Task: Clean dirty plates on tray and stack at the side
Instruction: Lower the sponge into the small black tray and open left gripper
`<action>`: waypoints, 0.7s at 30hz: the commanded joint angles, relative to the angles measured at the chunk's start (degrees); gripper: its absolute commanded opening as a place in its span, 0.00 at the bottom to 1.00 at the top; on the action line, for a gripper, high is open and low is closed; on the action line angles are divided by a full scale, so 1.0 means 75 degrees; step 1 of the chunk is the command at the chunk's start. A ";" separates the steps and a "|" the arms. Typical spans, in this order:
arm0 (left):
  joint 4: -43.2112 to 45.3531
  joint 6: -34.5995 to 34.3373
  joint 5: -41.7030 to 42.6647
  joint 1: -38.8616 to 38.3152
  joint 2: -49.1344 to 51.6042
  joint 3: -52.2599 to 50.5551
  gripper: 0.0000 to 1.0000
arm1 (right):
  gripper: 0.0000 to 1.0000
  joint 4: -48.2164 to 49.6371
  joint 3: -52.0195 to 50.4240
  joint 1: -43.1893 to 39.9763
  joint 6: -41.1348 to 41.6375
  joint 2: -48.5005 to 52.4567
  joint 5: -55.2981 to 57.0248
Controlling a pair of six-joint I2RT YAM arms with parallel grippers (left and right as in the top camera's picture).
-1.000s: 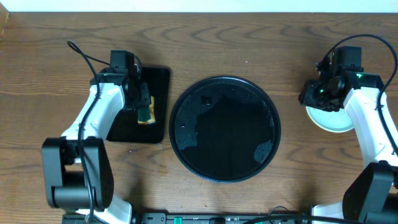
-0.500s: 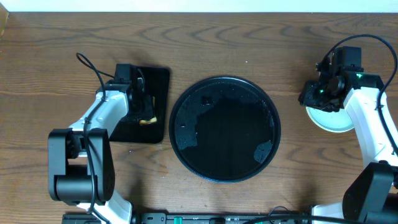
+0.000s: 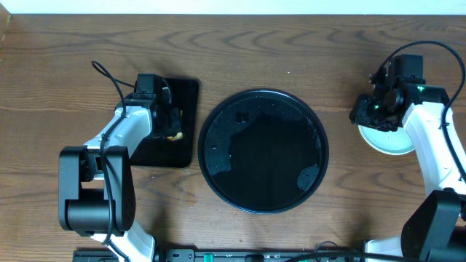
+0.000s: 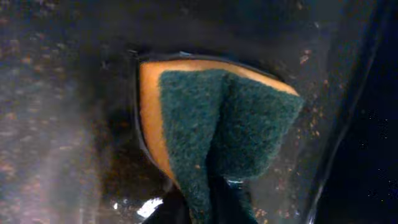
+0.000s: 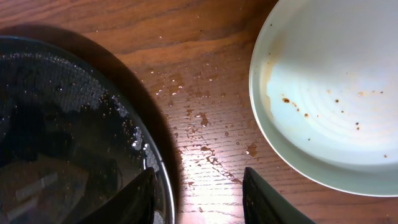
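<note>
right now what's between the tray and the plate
Just bare table, spattered with small wet drops, between tray and plate; the right wrist view shows it.

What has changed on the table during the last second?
The left arm's fingers, shut on the sponge, shifted slightly over the small rectangular tray and came lower. The right fingers stayed open beside the plate; the round tray did not move.

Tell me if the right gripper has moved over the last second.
No. The right gripper holds the same spot at the plate's edge, just as far from the round tray as before.
</note>
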 commanded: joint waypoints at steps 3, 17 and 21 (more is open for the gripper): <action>-0.0169 -0.0003 -0.0318 0.0047 -0.0195 0.0207 0.60 | 0.43 -0.0017 -0.0009 0.0061 -0.0117 0.0064 -0.0061; -0.0396 -0.0012 -0.0233 0.0038 -0.1603 0.0207 0.53 | 0.43 0.0015 -0.0009 0.0061 -0.0143 0.0064 -0.0058; -0.0761 -0.0032 -0.0233 0.0038 -0.2025 0.0207 0.56 | 0.47 0.0122 -0.0009 0.0064 -0.0239 0.0064 -0.0076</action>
